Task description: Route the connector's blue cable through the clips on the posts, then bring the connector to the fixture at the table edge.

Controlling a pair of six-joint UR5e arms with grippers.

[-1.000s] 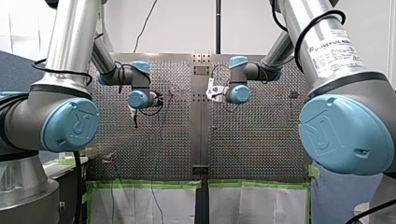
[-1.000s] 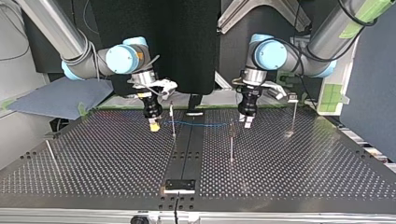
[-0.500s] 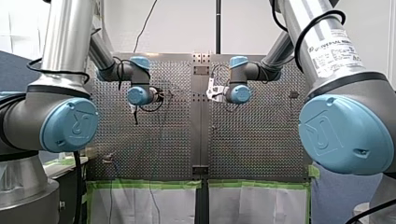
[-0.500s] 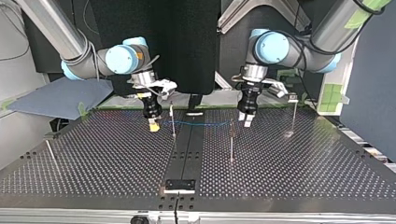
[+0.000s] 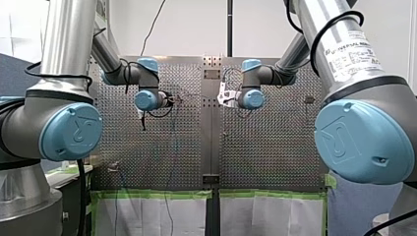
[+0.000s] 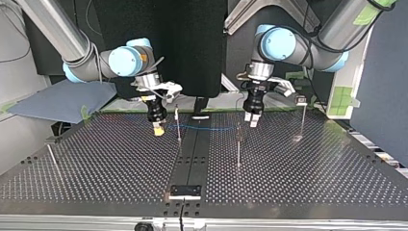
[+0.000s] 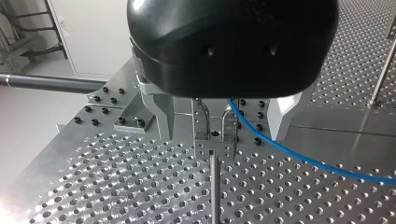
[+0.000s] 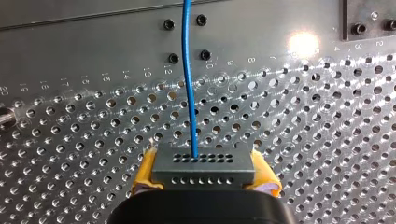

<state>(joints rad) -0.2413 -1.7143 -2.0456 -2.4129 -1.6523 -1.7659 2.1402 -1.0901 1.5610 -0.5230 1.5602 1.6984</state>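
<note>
Right pincer [image 8: 204,173]: your yellow pads [image 8: 145,170] are clamped on the grey connector [image 8: 204,161], one pad on each short end. The connector's long axis runs pad to pad, across the pincer. The blue cable [image 8: 188,84] leaves a row of small holes on the side turned away from the pincer and runs straight ahead over the desk [image 8: 303,116].

Top view: this pincer hangs upright, at the view's left of the dark centre strip [image 6: 192,149]. The connector is low over the desk; contact cannot be told. From it the cable runs level toward the view's right. It passes a thin post [image 6: 178,125] just beside the pincer, crosses the strip and reaches a second post [image 6: 238,144].

Left pincer [image 7: 215,142]: your metal fingers [image 7: 201,126] stand a wide gap apart. A desk hole shows through the gap and nothing is gripped. The second post's top sits just under the gap. The cable emerges from behind the black pincer body, just beside one finger, and slants away. Whether it touches that finger cannot be told.

Outward, top view: a third post [image 6: 303,120] stands near the view's right and a fourth [image 6: 52,156] at its left. A black block [image 6: 184,191] sits on the strip at the near edge, well apart from the connector.
</note>
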